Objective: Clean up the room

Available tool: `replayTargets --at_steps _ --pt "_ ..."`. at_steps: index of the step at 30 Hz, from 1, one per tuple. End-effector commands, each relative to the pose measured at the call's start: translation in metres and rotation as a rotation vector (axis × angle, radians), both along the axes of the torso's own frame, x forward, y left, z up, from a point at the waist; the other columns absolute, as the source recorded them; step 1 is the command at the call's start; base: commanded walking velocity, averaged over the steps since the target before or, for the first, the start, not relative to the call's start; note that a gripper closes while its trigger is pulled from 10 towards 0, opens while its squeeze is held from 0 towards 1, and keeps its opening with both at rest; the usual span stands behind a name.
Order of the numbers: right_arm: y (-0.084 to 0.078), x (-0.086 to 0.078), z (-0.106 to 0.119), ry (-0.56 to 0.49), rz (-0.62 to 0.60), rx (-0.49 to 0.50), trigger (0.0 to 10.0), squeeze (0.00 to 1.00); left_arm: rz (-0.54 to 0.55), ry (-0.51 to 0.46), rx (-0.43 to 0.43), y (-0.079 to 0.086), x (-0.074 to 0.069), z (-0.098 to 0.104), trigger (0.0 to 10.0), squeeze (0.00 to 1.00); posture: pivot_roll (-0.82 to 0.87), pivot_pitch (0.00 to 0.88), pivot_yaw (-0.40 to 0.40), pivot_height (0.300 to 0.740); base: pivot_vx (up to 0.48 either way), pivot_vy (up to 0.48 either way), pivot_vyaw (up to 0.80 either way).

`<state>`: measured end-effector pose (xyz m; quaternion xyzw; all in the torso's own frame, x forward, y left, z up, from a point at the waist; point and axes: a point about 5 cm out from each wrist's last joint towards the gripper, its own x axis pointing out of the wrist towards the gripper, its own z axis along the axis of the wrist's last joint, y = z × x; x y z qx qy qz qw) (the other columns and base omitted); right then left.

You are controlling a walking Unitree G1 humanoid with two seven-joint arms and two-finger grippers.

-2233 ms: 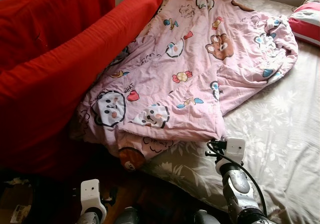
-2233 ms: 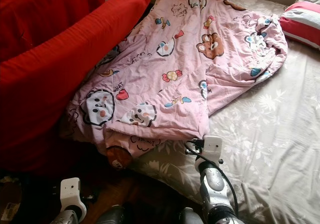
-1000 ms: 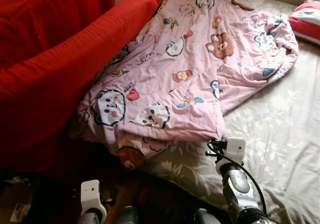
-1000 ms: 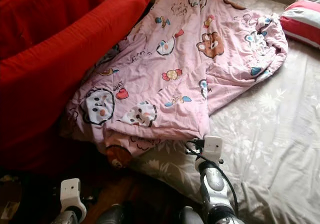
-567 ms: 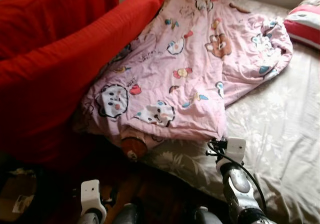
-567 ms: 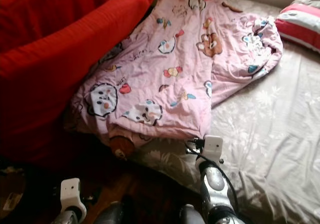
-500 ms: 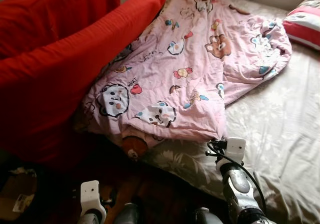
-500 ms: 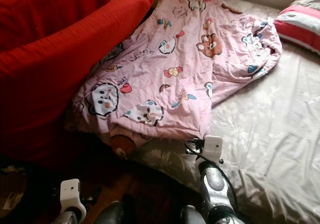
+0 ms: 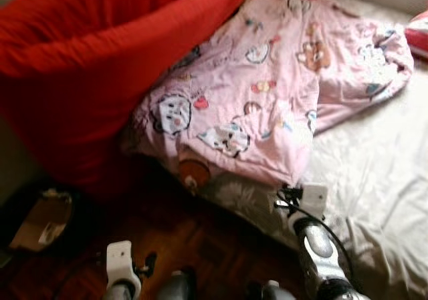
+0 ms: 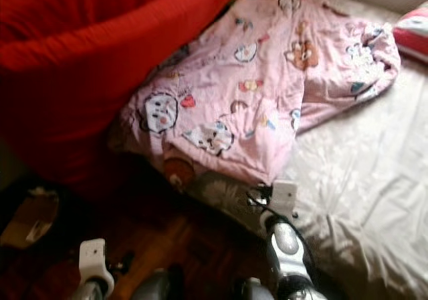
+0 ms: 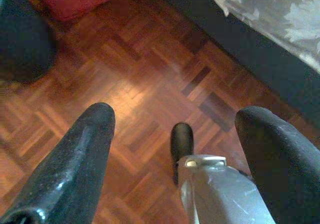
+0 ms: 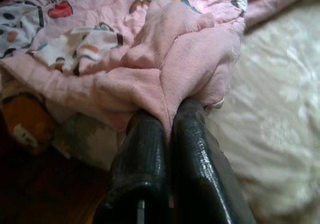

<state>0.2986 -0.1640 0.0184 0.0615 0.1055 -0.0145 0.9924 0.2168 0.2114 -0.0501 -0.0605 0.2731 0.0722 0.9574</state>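
Right wrist view: right gripper [image 12: 167,115] pinched tight on blanket [image 12: 165,59] corner. Soft, prob. light & floppy. Left gripper [image 11: 175,134] wide open w/ nothing.

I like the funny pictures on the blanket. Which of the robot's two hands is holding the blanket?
The right gripper: its fingers are pinched shut on the pink blanket edge. The left gripper hangs open above the wooden floor.
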Motion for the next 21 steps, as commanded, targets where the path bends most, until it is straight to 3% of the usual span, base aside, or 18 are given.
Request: replayTargets --at_steps 1,11,21 --pt "-0.005 -0.003 -0.002 0.006 -0.026 -0.015 10.0 0.00 0.014 0.052 -0.004 0.002 -0.014 -0.009 10.0 0.00 0.03 0.237 0.014 0.740 -0.259 0.000 0.00" --pt "-0.025 -0.001 0.007 -0.042 -0.171 -0.086 10.0 0.00 0.012 0.053 -0.003 0.002 -0.014 -0.009 10.0 0.00 0.03 0.236 0.016 0.740 -0.259 0.000 0.00" --pt "-0.028 0.000 0.009 -0.052 -0.210 -0.115 10.0 0.00 0.011 0.052 -0.003 0.002 -0.014 -0.009 10.0 0.00 0.03 0.236 0.016 0.740 -0.260 0.000 0.00"
